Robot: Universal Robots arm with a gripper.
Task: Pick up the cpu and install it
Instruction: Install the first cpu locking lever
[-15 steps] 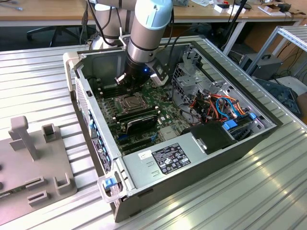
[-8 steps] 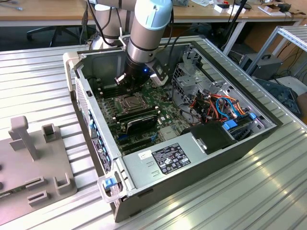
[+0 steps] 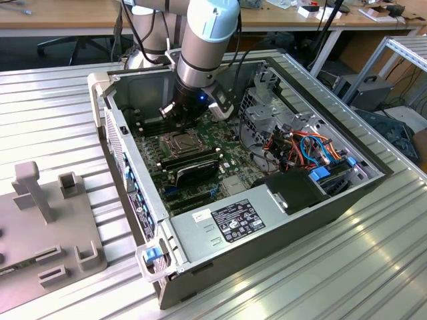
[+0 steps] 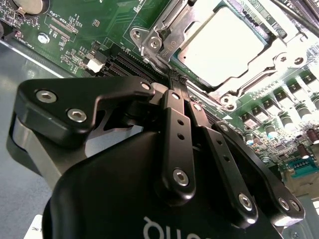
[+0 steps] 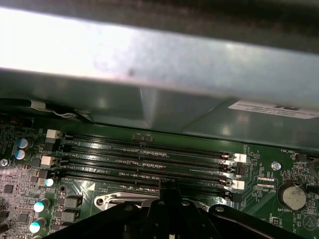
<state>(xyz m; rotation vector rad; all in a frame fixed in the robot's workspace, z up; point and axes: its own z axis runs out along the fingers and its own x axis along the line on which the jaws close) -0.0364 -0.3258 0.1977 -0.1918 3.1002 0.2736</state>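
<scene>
Silvery cpu sits in socket beside closed gripper.

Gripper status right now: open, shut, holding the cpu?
Gripper: shut, fingertips pressed together with nothing between them, at the edge of the socket frame. The cpu sits in the socket.

Eyes on the power supply at the case's near edge in the exterior view. It carries a black-and-white rating label with a smaller white sticker beside it, and the print on both is too fine to read. In the first wrist view a white label sits on the grey case wall, its lines unreadable. White silkscreen lettering dots the green motherboard, only some of it legible. Large white letters run across the black housing of the gripper, cut off at the picture's edge.
</scene>
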